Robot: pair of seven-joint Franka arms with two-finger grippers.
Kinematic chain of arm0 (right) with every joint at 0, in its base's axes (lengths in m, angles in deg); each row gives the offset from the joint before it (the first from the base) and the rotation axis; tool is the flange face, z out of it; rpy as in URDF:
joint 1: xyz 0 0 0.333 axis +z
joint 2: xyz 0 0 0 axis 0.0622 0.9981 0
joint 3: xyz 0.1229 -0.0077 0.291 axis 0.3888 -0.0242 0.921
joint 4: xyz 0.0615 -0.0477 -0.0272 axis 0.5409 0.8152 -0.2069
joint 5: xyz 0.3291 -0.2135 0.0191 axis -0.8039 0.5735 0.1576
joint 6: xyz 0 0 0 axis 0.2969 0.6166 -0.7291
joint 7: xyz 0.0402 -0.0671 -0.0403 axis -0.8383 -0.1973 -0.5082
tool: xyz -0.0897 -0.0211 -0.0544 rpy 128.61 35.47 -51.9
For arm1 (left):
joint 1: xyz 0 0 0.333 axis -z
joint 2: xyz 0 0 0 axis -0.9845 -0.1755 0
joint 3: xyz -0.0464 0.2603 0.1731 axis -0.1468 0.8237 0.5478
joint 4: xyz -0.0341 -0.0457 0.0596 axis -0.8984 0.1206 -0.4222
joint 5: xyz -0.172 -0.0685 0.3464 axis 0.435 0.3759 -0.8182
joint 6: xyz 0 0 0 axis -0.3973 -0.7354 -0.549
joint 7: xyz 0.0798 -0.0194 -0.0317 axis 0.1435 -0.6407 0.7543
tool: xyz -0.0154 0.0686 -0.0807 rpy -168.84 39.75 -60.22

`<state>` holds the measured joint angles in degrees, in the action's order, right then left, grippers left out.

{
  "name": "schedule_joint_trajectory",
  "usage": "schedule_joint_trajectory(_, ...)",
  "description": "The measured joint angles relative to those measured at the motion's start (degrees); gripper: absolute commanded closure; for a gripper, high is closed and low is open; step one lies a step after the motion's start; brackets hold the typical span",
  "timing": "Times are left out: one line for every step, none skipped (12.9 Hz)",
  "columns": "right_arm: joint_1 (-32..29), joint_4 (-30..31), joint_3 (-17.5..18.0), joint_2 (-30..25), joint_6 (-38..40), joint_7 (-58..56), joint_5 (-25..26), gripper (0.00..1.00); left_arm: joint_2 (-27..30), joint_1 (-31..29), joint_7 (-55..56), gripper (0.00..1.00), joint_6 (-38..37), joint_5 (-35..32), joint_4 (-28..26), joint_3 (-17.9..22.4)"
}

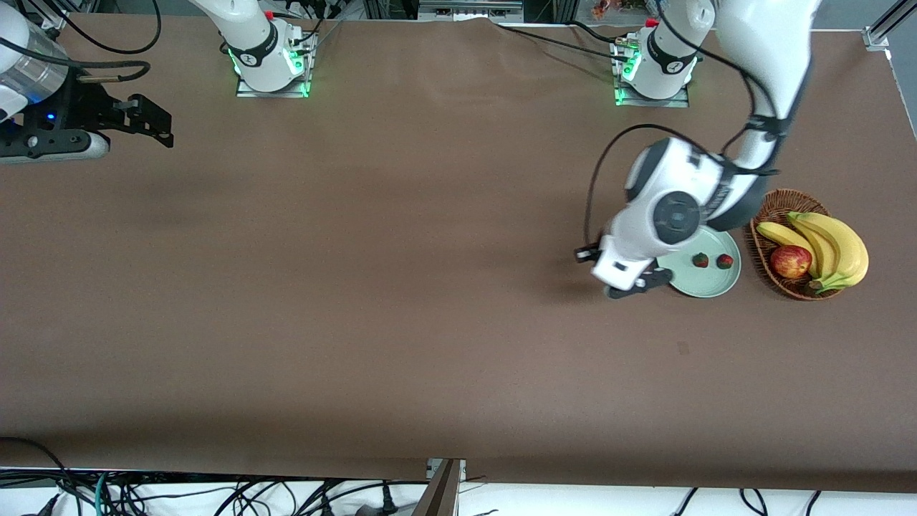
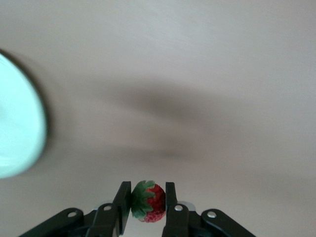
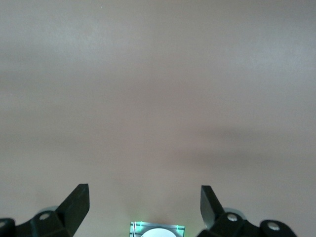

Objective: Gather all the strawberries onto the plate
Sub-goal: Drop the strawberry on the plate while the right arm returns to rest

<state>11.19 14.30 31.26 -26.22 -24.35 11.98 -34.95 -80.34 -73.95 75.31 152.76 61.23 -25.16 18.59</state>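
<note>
My left gripper (image 2: 146, 196) is shut on a small red strawberry (image 2: 149, 202) with a green leafy top, held between both fingers above the bare table. In the front view this gripper (image 1: 634, 281) hangs just beside the rim of the pale mint-green plate (image 1: 706, 287), toward the right arm's end of it. Two strawberries lie on the plate, one (image 1: 700, 260) beside the other (image 1: 725, 261). The plate's edge (image 2: 19, 128) also shows in the left wrist view. My right gripper (image 3: 144, 200) is open and empty, waiting at the right arm's end of the table (image 1: 147, 118).
A brown wicker basket (image 1: 770, 211) stands beside the plate at the left arm's end, holding bananas (image 1: 834, 247) and a red-yellow apple (image 1: 790, 261). The right arm's base (image 3: 157, 230) shows between its fingers. Brown table surface spreads wide between the two arms.
</note>
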Motion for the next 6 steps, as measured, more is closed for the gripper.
schedule_joint_trajectory(0.0,-0.5,0.0,0.5,0.0,0.0,0.3,0.0,1.5,-0.5,-6.0,0.84,-0.2,0.3,-2.0,3.0)
schedule_joint_trajectory(0.0,-0.9,0.0,1.2,0.0,0.0,0.6,0.0,2.4,-0.8,-11.4,0.84,-0.2,0.4,-3.9,5.7)
schedule_joint_trajectory(0.0,-1.1,0.0,2.0,0.0,0.0,0.7,0.0,2.9,-1.1,-16.3,0.84,0.3,0.5,-5.6,8.3)
schedule_joint_trajectory(0.0,-1.3,0.0,2.7,0.0,0.1,0.7,0.0,2.9,-1.4,-20.5,0.84,2.0,0.5,-7.4,10.5)
schedule_joint_trajectory(0.0,-1.5,0.0,3.4,-0.1,0.1,0.7,0.0,2.9,-1.6,-23.9,0.84,5.3,0.5,-9.7,12.4)
schedule_joint_trajectory(-0.1,-1.7,0.0,3.8,-0.2,0.1,0.7,0.0,2.8,-1.7,-26.5,0.84,9.3,0.5,-12.4,13.7)
